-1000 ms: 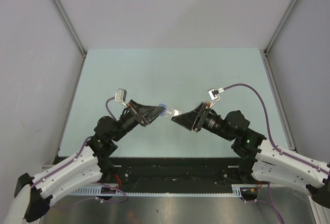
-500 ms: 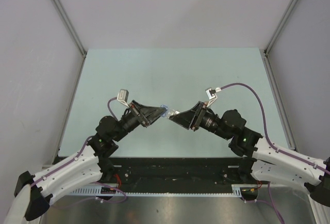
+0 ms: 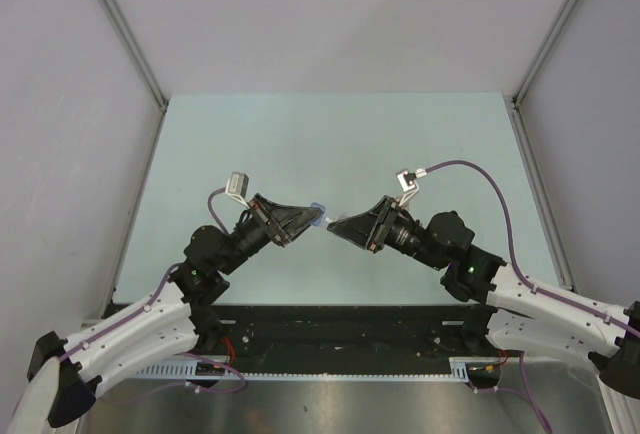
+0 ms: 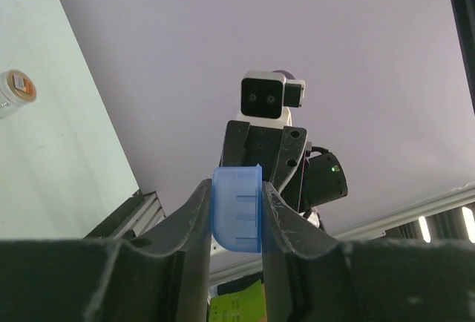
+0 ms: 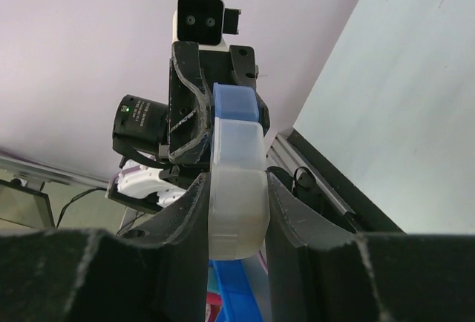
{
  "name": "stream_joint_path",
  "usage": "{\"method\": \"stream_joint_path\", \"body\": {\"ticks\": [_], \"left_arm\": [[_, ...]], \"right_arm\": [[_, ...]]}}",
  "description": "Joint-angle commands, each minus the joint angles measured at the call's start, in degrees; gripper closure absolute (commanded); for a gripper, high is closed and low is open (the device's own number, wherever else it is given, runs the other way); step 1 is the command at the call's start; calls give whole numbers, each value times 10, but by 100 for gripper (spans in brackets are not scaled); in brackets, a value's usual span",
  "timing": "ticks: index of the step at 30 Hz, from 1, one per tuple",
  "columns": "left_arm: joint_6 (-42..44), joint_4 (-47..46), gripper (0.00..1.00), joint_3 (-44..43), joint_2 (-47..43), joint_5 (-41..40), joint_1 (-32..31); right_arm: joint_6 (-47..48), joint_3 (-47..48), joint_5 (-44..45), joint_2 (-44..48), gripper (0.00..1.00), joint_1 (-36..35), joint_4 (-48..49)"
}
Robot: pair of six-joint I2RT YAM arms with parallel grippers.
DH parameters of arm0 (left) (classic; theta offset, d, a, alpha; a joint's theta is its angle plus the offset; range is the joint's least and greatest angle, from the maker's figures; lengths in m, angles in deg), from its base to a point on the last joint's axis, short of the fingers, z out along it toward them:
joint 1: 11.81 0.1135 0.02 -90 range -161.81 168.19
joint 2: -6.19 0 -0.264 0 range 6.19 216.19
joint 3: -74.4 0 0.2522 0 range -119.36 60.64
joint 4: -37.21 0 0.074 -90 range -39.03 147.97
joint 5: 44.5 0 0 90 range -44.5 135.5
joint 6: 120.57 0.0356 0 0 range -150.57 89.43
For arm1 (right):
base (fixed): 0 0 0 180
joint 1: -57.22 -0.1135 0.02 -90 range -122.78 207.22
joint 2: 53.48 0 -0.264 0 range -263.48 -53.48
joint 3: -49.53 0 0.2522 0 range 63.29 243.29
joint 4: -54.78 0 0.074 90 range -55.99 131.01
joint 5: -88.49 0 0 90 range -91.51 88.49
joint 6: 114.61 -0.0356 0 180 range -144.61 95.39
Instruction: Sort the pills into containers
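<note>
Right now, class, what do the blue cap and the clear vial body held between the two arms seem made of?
The blue cap: probably moulded plastic, translucent, with smooth sides. The vial body: cloudy, see-through plastic by its frosted look, though glass cannot be excluded.

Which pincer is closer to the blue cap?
Left. The left pincer squeezes the blue cap itself. The right pincer grips the clear vial right next to that cap.

**Pale Table, Plain Walls**

A pale green table point(image 3: 330, 144) fills the booth floor, boxed in by matte lavender-grey wall panels point(image 3: 340, 14). Aluminium frame posts point(image 3: 122, 29) slant up from its far corners. Along the near edge run a black base plate point(image 3: 340, 319) and a slotted metal rail point(image 3: 340, 375).
</note>
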Motion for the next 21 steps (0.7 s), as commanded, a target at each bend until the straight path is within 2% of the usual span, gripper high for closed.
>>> {"method": "stream_joint_path", "body": {"ticks": [1,3,4,5,8,12,21], "left_arm": [[1,8,100,1,9,10,-8],[1,7,100,2,9,9,-8],[1,7,100,2,8,8,-8],[2,7,100,3,8,9,-8],[2,7,99,4,5,8,-8],[2,7,99,6,1,7,-8],[3,7,100,5,-1,8,-8]], "right_arm": [[12,7,-4,0,91,-3,34],[12,7,-4,2,90,-3,33],[14,7,-5,4,87,-3,30],[14,7,-5,6,72,-3,29],[19,6,-5,18,49,-3,20],[27,6,0,43,46,-1,-5],[35,6,14,79,50,-1,-52]]}}
